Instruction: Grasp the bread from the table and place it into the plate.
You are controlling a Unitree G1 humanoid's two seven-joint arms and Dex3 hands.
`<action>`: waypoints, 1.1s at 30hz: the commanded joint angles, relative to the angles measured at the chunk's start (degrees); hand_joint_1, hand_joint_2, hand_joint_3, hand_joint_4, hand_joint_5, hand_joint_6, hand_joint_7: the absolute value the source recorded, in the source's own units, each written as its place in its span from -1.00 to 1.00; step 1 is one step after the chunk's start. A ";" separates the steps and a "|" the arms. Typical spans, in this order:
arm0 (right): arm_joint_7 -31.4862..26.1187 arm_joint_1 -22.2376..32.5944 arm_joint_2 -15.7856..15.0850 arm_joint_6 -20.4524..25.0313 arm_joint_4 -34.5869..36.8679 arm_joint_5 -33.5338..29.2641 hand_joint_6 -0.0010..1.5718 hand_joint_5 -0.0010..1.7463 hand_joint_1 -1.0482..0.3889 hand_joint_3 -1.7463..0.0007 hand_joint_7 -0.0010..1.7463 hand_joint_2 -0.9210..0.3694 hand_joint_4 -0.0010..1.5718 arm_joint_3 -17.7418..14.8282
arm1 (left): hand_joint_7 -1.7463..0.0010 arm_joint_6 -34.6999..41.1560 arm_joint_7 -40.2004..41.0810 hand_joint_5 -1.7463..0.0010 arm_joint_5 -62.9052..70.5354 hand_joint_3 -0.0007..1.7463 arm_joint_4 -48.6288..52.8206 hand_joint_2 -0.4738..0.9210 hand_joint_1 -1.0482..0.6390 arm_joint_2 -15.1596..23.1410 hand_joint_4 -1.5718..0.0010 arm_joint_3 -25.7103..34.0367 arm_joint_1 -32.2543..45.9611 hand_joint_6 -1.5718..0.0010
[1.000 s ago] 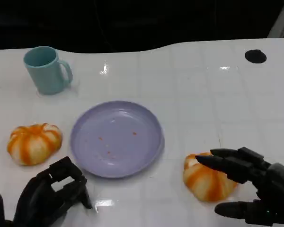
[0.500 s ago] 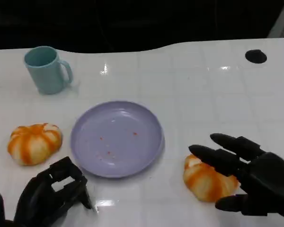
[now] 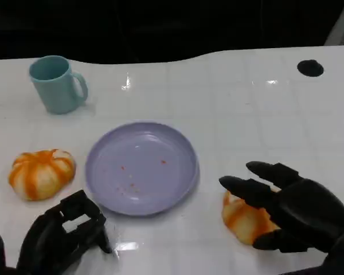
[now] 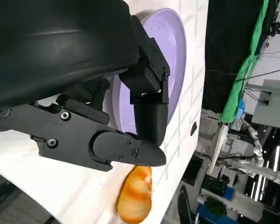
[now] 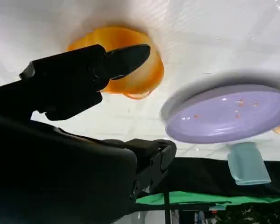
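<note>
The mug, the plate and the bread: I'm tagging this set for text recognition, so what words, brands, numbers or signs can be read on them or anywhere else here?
None can be read.
The teal mug is plain.
The purple plate bears only small reddish crumbs.
Both orange-striped breads, one by the right hand and one left of the plate, carry no label.
The black round mark on the white table shows no writing.

Each robot hand (image 3: 292, 209) is matte black, with visible screws.
</note>
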 commanded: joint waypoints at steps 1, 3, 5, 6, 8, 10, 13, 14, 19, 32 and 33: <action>-1.82 -2.15 -1.85 2.36 3.01 -2.02 -0.74 -0.77 -0.28 1.00 -0.99 -0.88 -0.98 1.77 | -0.63 1.24 0.32 -0.94 0.07 -0.81 -0.26 1.00 -0.36 0.45 0.02 0.24 1.41 0.11; -1.83 -2.69 -1.99 3.47 3.73 -2.43 -0.74 -0.77 -0.28 1.00 -0.99 -0.88 -0.99 2.50 | -0.63 1.28 0.50 -0.94 0.20 -0.81 -0.67 1.00 -0.35 0.44 0.02 0.19 1.66 0.11; -2.02 -3.14 -2.12 4.30 4.37 -2.47 -0.73 -0.76 -0.28 1.00 -0.99 -0.87 -0.99 3.15 | -0.63 1.51 0.68 -0.94 0.23 -0.81 -0.95 1.00 -0.35 0.44 0.02 0.18 1.81 0.11; -2.50 -3.39 -2.25 4.46 4.97 -2.55 -0.73 -0.76 -0.28 1.00 -0.99 -0.87 -0.99 3.49 | -0.63 1.37 0.50 -0.94 0.20 -0.81 -0.81 1.00 -0.35 0.46 0.02 0.22 1.77 0.11; -3.38 -3.85 -2.55 4.58 6.25 -2.62 -0.73 -0.75 -0.28 1.00 -0.99 -0.87 -0.99 4.04 | -0.63 1.44 0.48 -0.95 0.17 -0.81 -0.87 1.00 -0.35 0.46 0.02 0.24 1.80 0.11; -3.87 -4.09 -2.85 4.76 6.90 -2.59 -0.73 -0.74 -0.30 1.00 -0.99 -0.87 -0.99 4.41 | -0.63 1.58 0.43 -0.95 0.13 -0.81 -1.08 1.00 -0.35 0.46 0.02 0.24 1.91 0.11; -4.45 -4.48 -3.22 4.91 7.86 -2.36 -0.73 -0.73 -0.31 1.00 -0.99 -0.88 -1.00 4.92 | -0.63 1.51 0.36 -0.95 0.20 -0.79 -1.16 1.00 -0.34 0.48 0.03 0.21 1.98 0.12; -4.63 -4.67 -3.33 4.97 8.30 -2.28 -0.73 -0.72 -0.31 1.00 -0.99 -0.88 -1.00 5.16 | -0.63 1.63 0.39 -0.95 0.17 -0.79 -1.24 1.00 -0.34 0.47 0.03 0.21 2.00 0.12; -3.68 -5.85 -3.83 6.15 9.54 -3.05 -0.67 -0.68 -0.34 0.99 -0.97 -0.92 -0.96 6.57 | -0.63 1.77 0.34 -0.96 0.10 -0.80 -1.30 1.00 -0.33 0.39 0.03 0.20 1.96 0.12; -8.07 -10.27 -1.85 5.23 16.71 0.19 0.42 0.51 -0.08 0.96 -0.77 -1.00 -0.02 8.71 | -0.63 1.09 -0.05 -0.95 0.00 -0.79 -1.31 1.00 -0.34 0.36 0.03 0.31 2.09 0.12; -9.28 -10.45 -1.61 4.59 17.48 0.64 0.43 0.63 -0.07 0.94 -0.66 -1.00 0.00 8.76 | -0.63 1.11 -0.12 -0.95 -0.07 -0.79 -1.28 1.00 -0.34 0.37 0.04 0.33 2.07 0.12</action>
